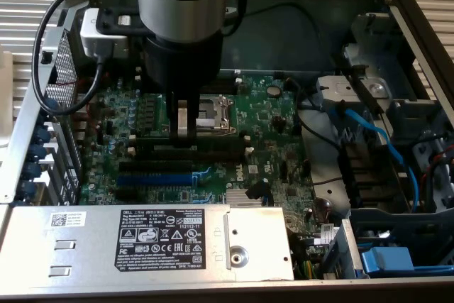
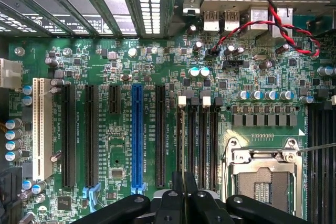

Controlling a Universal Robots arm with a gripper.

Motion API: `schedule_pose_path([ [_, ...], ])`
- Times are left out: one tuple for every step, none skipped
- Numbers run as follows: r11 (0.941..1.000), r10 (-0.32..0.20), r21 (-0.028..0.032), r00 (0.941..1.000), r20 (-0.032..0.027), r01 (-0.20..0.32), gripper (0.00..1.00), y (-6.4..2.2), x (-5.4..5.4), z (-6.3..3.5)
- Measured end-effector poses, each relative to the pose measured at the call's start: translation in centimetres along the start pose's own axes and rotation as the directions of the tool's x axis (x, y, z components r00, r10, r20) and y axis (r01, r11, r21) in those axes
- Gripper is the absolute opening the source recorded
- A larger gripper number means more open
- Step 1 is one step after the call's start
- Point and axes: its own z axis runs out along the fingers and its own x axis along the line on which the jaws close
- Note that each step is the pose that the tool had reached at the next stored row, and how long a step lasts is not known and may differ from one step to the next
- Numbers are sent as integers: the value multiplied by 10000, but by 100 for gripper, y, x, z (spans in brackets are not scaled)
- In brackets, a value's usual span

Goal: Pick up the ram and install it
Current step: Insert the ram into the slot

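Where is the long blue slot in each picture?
Exterior view: the blue slot lies on the green board, just above the gray box with the black sticker.
Wrist view: the blue slot runs between long black slots.
Shared landmark: the silver chip socket.

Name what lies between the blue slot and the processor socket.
In the wrist view: one long black slot, then four narrow memory slots side by side.

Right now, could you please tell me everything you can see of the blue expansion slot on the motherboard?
The blue expansion slot is a long, narrow, plastic-looking connector lying flat on the green motherboard. It is empty and has a lighter blue latch at one end. Long black slots run parallel to it on either side, set apart from it. Nothing touches it except the board beneath.
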Motion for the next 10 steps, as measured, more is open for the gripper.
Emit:
schedule_pose_path([
  [10000,0,0,10000,-1,0,12,0,0,0],
  [10000,0,0,10000,-1,0,12,0,0,0],
  [10000,0,0,10000,-1,0,12,0,0,0],
  [10000,-1,0,10000,-1,1,12,0,0,0],
  [10000,0,0,10000,-1,0,12,0,0,0],
  [10000,0,0,10000,-1,0,12,0,0,0],
  [10000,0,1,10000,-1,0,12,0,0,0],
  [10000,0,0,10000,-2,0,14,0,0,0],
  [10000,-1,0,10000,-1,1,14,0,0,0],
  [10000,-1,0,10000,-1,1,21,0,0,0],
])
